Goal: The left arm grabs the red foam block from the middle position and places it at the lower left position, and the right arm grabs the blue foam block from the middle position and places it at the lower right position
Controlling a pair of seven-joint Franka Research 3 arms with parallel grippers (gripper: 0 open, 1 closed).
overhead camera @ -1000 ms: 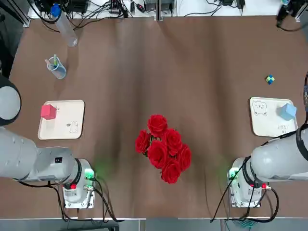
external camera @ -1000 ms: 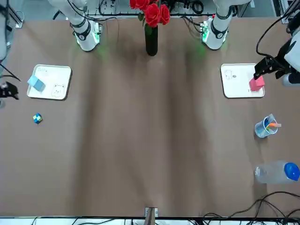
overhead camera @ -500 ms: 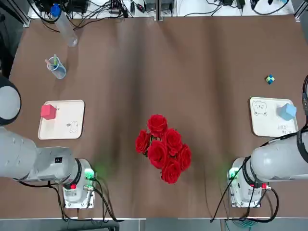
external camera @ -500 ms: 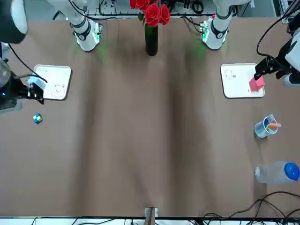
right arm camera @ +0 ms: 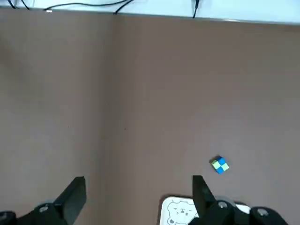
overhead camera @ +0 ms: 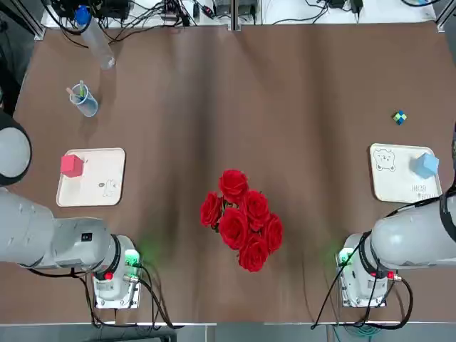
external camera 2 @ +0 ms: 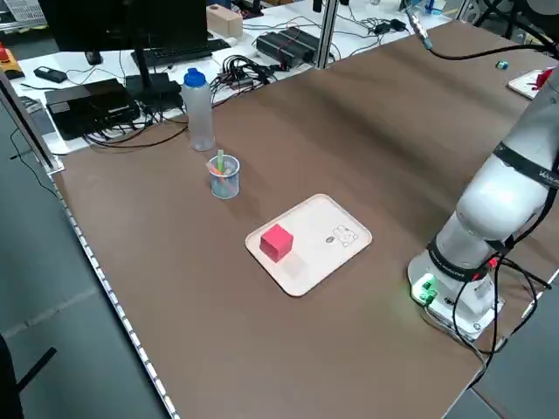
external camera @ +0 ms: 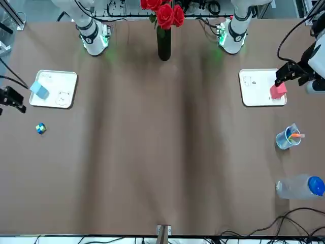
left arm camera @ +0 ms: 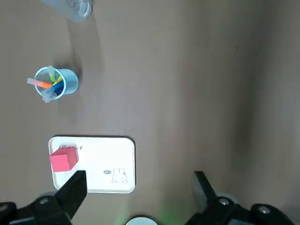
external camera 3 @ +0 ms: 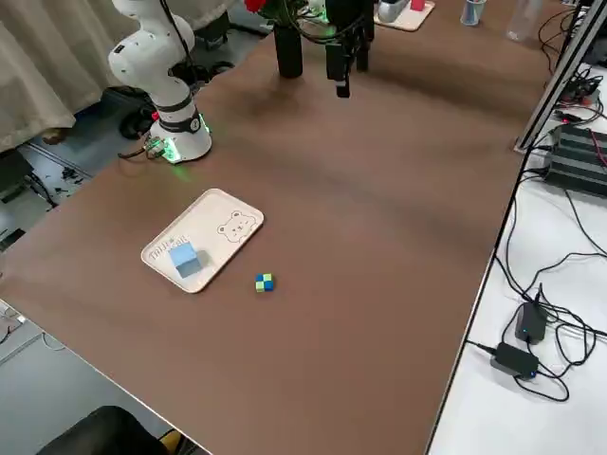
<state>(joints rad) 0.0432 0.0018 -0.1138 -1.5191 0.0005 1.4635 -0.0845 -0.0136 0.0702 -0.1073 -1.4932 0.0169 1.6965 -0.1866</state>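
Both pairs of fingers are seen spread wide and empty. On the left gripper [left arm camera: 138, 180] the fingers [left arm camera: 75, 185] are held high over the table [overhead camera: 313, 107], and nothing is carried between them. The fingers [right arm camera: 75, 190] of the right gripper [right arm camera: 138, 180] are parted just as far, with bare table, the small multicoloured cube [right arm camera: 219, 165] and part of the bear-face tray showing beyond them.

One change is to be noted. In the front view, half a second ago, the right gripper [external camera: 12, 99] was placed over the outer edge of the bear-face tray [overhead camera: 392, 189], close to the blue foam block [overhead camera: 426, 164]. It has since been drawn back toward the table's edge and is now clear of the tray. Its height cannot be judged well, as it is partly cut off by the picture's edge. The left gripper has not been moved over the same second.

Neither block has been shifted. The red foam block [overhead camera: 71, 165] is set on the cream tray with the printed word [overhead camera: 107, 192], near its far outer corner. The blue foam block is set on the bear-face tray, toward its outer side. The middle of the table is occupied only by the bunch of red roses [overhead camera: 242, 228].

From this, both placements are judged complete, and the right arm's withdrawal is read as a retreat after release. Little appears to be left beyond parking the arms.
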